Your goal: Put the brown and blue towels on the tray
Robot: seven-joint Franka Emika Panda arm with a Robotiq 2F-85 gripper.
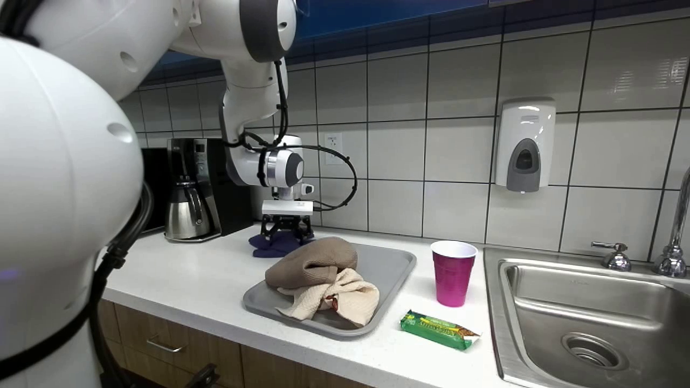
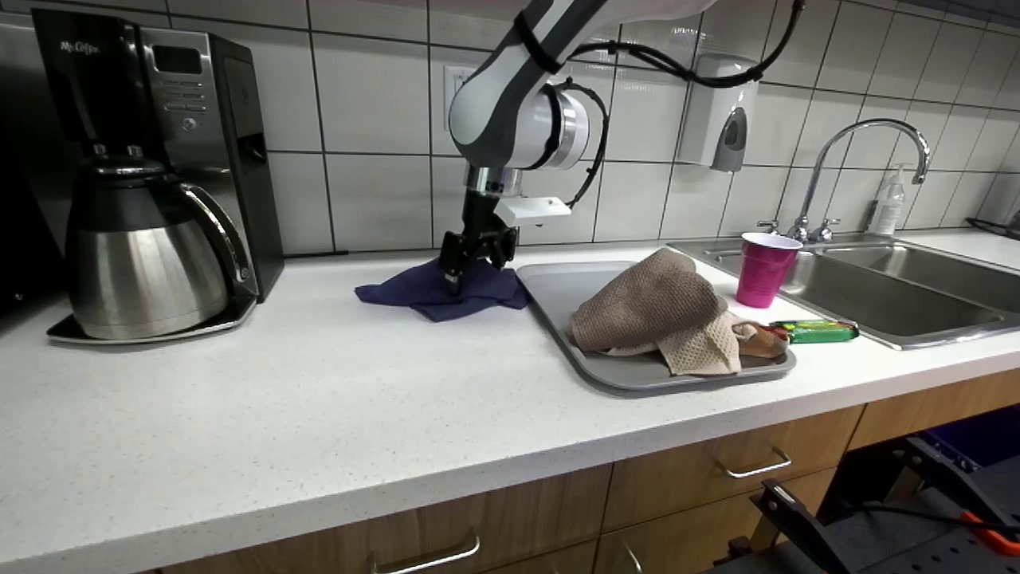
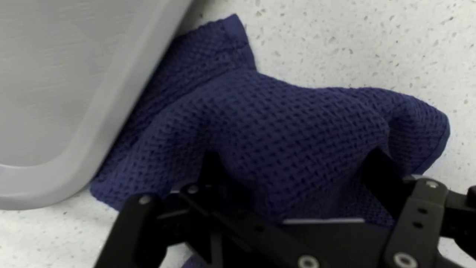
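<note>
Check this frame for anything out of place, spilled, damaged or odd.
On the tray, something reddish-brown shows in a fold of the cream cloth. It looks odd because its colour matches neither that cloth nor the brown towel; object or stain, I can't tell. No spill is visible.

Free room is found on the counter (image 2: 335, 414) between coffee maker (image 2: 195, 135) and blue towel (image 2: 406, 288); the towel's opposite side is crowded by the tray (image 2: 562, 291).

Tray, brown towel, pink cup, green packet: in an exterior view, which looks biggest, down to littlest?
In an exterior view, largest to smallest:
1. tray, by its outline, though partly covered
2. brown towel
3. pink cup
4. green packet
</note>
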